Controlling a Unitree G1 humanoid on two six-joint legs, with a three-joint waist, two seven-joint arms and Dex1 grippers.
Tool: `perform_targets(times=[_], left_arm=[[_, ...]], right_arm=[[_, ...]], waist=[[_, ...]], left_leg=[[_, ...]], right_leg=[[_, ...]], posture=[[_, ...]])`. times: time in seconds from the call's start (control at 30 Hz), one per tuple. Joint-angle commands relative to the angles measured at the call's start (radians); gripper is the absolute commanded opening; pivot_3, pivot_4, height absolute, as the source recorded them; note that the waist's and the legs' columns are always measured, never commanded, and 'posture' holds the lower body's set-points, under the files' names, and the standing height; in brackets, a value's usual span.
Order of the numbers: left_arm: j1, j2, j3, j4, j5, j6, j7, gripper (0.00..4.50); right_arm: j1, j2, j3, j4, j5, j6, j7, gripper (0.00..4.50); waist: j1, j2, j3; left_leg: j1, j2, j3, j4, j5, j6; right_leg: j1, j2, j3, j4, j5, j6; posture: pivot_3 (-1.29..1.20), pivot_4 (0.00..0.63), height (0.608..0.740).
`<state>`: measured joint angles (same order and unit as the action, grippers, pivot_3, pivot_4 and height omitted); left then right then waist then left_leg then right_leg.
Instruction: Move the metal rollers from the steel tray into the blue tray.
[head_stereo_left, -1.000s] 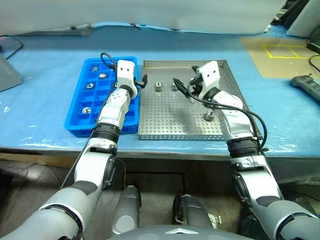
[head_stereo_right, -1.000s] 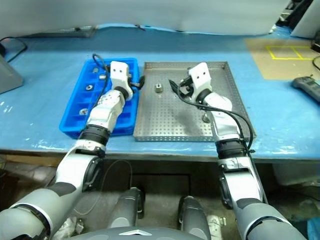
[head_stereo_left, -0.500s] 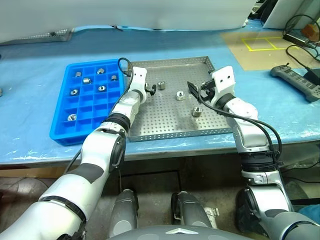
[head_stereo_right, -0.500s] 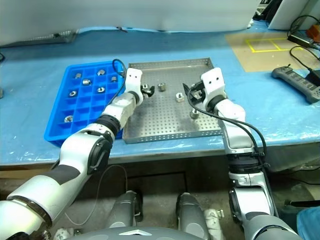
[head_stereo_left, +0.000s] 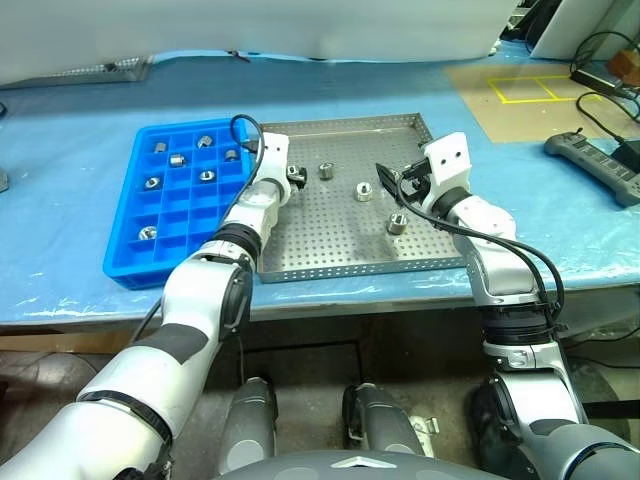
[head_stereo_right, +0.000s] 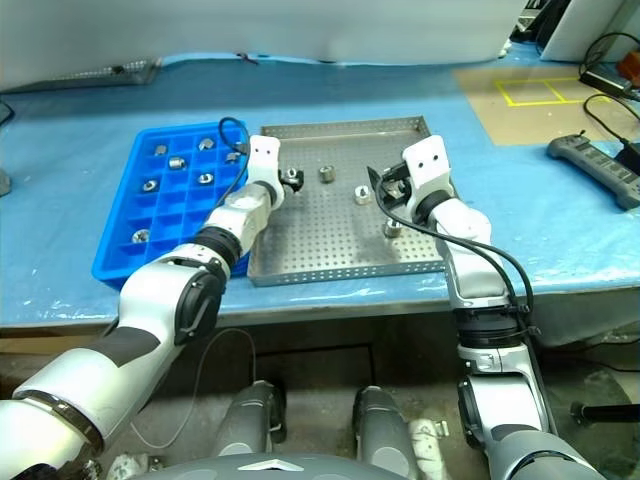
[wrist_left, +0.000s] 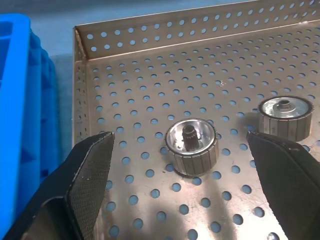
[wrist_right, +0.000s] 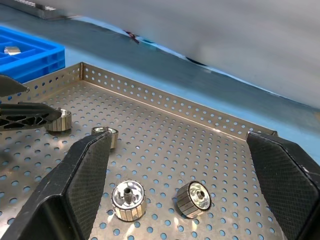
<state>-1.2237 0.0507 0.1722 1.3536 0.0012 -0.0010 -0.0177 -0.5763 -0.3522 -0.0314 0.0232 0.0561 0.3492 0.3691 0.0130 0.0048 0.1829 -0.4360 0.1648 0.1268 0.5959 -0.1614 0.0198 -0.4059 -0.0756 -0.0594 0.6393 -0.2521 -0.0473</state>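
Four small shiny silver metal rollers lie on the perforated floor of the large rectangular silver-grey steel tray (head_stereo_left: 330, 262), which sits in the middle of the left eye view. One roller (head_stereo_left: 295, 174) rests at the tray's upper left, right between the tips of the left gripper (head_stereo_left: 293, 178); in the left wrist view this roller (wrist_left: 191, 145) stands on its flat end between the two spread black fingers (wrist_left: 82, 185), touching neither. A second roller (head_stereo_left: 325, 170) lies just to the right of it, a third (head_stereo_left: 364, 191) nearer the tray's centre, and a fourth (head_stereo_left: 397, 223) lower and further right.

Left of the steel tray and touching its edge sits the bright blue plastic tray (head_stereo_left: 125, 268) with its grid of square compartments. Seven more rollers sit in separate cells, most in the upper rows, one (head_stereo_left: 147, 233) alone lower down at the left.

Released and wide open, the right gripper (head_stereo_left: 388, 181) hovers over the tray's right half, beside the third and fourth rollers, gripping nothing.

Both trays rest on a blue-covered table (head_stereo_left: 70, 120). A black handheld controller (head_stereo_left: 590, 155) lies at the far right.
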Motion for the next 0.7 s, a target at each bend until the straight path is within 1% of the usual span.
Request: perform_targets(times=[0.03, 0.17, 0.3, 0.37, 0.43, 0.47, 0.63, 0.7], left_arm=[[-0.044, 0.004, -0.004, -0.013, 0.022, -0.023, 0.036, 4.48], [-0.053, 0.006, 0.016, -0.011, 0.008, -0.002, 0.034, 4.48], [-0.054, 0.009, 0.021, -0.013, 0.013, -0.02, 0.024, 4.48], [-0.055, 0.008, 0.021, -0.013, 0.016, -0.025, 0.014, 4.48], [-0.055, 0.006, 0.027, -0.014, 0.01, -0.029, -0.007, 4.48], [-0.055, 0.005, 0.031, -0.014, 0.005, -0.034, -0.02, 4.48], [-0.056, 0.003, 0.034, -0.013, 0.007, -0.021, -0.031, 4.48], [-0.055, 0.001, 0.034, -0.012, 0.008, -0.021, -0.032, 4.48]], right_arm=[[-0.013, -0.009, -0.008, -0.038, -0.001, -0.015, -0.006, 4.5], [-0.015, -0.006, -0.002, -0.03, -0.005, -0.02, -0.008, 4.5], [-0.018, -0.002, 0.002, -0.025, -0.008, -0.025, -0.009, 4.5], [-0.018, -0.001, 0.003, -0.023, -0.01, -0.027, -0.01, 4.5], [-0.018, 0.0, 0.004, -0.023, -0.012, -0.028, -0.01, 4.5], [-0.018, 0.0, 0.005, -0.023, -0.012, -0.028, -0.01, 4.5], [-0.016, 0.001, 0.003, -0.026, -0.016, -0.03, -0.012, 4.5], [-0.014, 0.001, 0.003, -0.028, -0.016, -0.029, -0.013, 4.5]], waist=[[0.0, 0.0, 0.0], [0.0, 0.0, 0.0], [0.001, 0.0, 0.0], [0.002, 0.0, 0.0], [0.002, 0.0, 0.0], [0.002, 0.0, 0.0], [0.002, 0.001, 0.001], [0.002, 0.002, 0.004]], left_leg=[[0.0, 0.0, 0.0, 0.0, 0.0, 0.0], [0.0, 0.0, 0.0, 0.0, 0.0, 0.0], [0.0, 0.0, 0.001, 0.0, 0.0, 0.0], [0.0, 0.0, 0.001, -0.001, -0.001, 0.001], [0.003, 0.0, 0.002, -0.002, -0.002, 0.003], [0.006, 0.0, 0.003, -0.004, -0.003, 0.005], [0.024, -0.004, 0.02, -0.018, -0.008, 0.013], [0.036, -0.007, 0.023, -0.024, -0.014, 0.017]], right_leg=[[0.0, 0.0, 0.0, 0.0, 0.0, 0.0], [0.0, 0.0, 0.0, 0.0, 0.0, 0.0], [0.0, 0.0, 0.0, -0.001, 0.0, 0.0], [0.001, 0.0, 0.001, -0.004, 0.0, 0.0], [0.006, 0.0, 0.001, -0.01, 0.0, 0.0], [0.011, 0.0, 0.002, -0.017, 0.002, 0.003], [0.028, -0.007, 0.008, -0.035, 0.002, 0.004], [0.045, -0.008, 0.008, -0.05, 0.001, 0.007]], posture=[[-0.28, 0.15, 0.74], [-0.27, 0.15, 0.74], [-0.27, 0.15, 0.74], [-0.27, 0.15, 0.74], [-0.27, 0.15, 0.74], [-0.28, 0.15, 0.74], [-0.28, 0.15, 0.74], [-0.28, 0.15, 0.74]])
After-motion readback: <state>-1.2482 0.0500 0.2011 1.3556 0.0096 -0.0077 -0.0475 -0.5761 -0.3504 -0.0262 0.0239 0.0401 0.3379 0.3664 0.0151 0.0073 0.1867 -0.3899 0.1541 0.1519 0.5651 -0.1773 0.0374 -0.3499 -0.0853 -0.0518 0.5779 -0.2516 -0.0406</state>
